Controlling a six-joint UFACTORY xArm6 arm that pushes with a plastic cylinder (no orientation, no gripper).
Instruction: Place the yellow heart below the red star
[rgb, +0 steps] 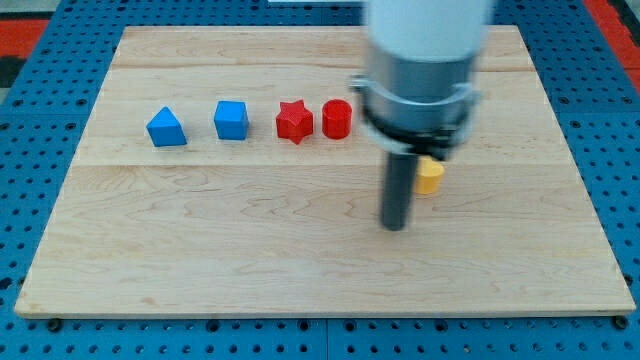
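Looking down on the wooden board (300, 250) through our single camera view, we take the red star (294, 121) as our landmark. It sits in a row of four blocks running across the upper half of the board. Just beside it toward the view's right stands a red cylinder (337, 118), close but apart from it. Toward the view's left of the star comes a blue cube (231, 120), and farther left again a blue block with a sloped, wedge-like top (166, 128).

Well to the view's right of the star and a little lower lies a yellow block (430, 176); part of it hides behind our arm, so we cannot make out its heart shape. Our arm's pale housing (425, 60) fills the view's top to the right of the star. We carry no gripper, so nothing is grasped. Our tip (396, 226) rests on the board lower than the star and to its right, just to the left of and below the yellow block; whether they touch we cannot tell.
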